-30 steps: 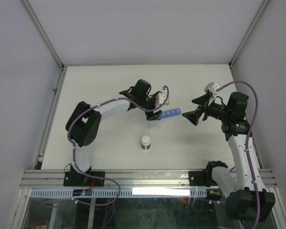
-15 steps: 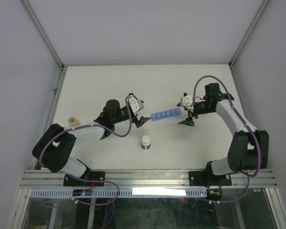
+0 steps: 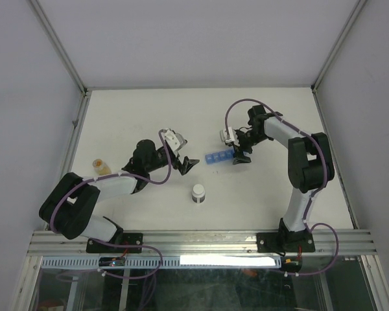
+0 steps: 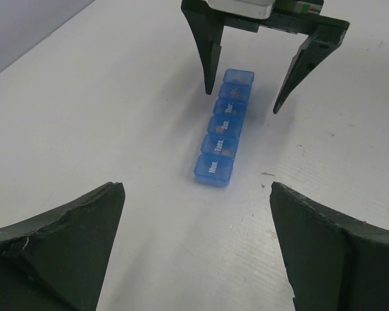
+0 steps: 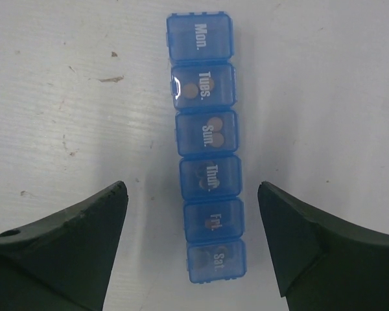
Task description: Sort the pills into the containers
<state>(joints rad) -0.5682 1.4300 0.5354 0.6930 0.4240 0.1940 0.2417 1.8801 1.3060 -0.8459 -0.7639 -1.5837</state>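
Left tool [image 3: 185, 155] and right tool [image 3: 237, 150] gape, tips facing.

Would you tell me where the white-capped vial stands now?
The vial stands centrally in the top view, nearer the near edge than the blue pill organiser.

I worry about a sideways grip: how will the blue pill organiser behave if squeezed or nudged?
The pill organiser looks like rigid plastic, so it probably won't flex. Lying flat on the table, it seems unlikely to tip. Small, with few pills inside, it is likely light and may swivel if the right fingers touch unevenly.
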